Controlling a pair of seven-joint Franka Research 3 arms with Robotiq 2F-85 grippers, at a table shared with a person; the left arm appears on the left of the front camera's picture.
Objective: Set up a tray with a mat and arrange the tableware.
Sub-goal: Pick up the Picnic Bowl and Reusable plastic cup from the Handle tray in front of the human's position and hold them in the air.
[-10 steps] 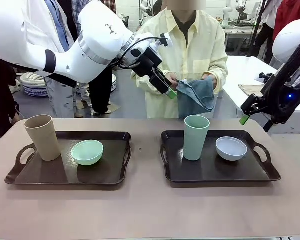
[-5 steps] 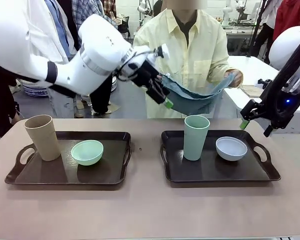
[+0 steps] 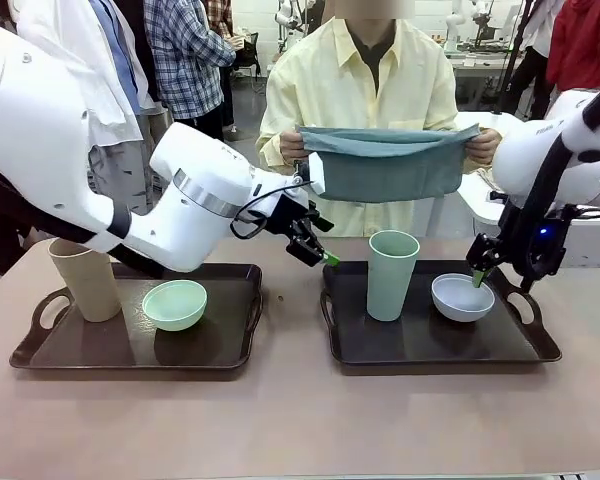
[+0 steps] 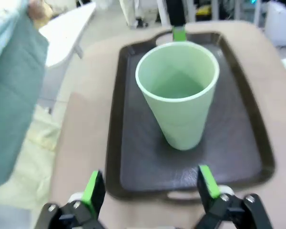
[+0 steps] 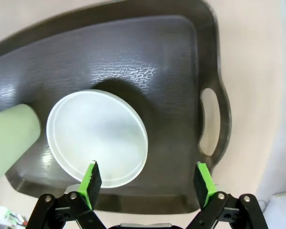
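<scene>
A person at the far side holds a teal mat [image 3: 385, 162] spread out at chest height; it also hangs at the left edge [image 4: 12, 95] of the left wrist view. The sage green cup [image 3: 392, 273] [image 4: 178, 93] and white bowl [image 3: 462, 296] [image 5: 97, 138] sit on the right dark tray [image 3: 430, 345]. The tan cup [image 3: 85, 275] and mint bowl [image 3: 175, 304] sit on the left tray [image 3: 130, 345]. My left gripper [image 3: 320, 246] [image 4: 150, 186] is open, just left of the green cup. My right gripper [image 3: 500, 278] [image 5: 148, 179] hovers open over the white bowl.
Both trays have cut-out handles; the right one's handle [image 5: 209, 121] lies beside the bowl. Bare tan tabletop [image 3: 300, 420] runs along the front. Other people stand behind at the left, and a white table [image 3: 500, 140] is behind at the right.
The person unfolded the mat and now holds it spread wide. My left gripper dropped from near the mat to beside the green cup. My right gripper lowered over the white bowl.
</scene>
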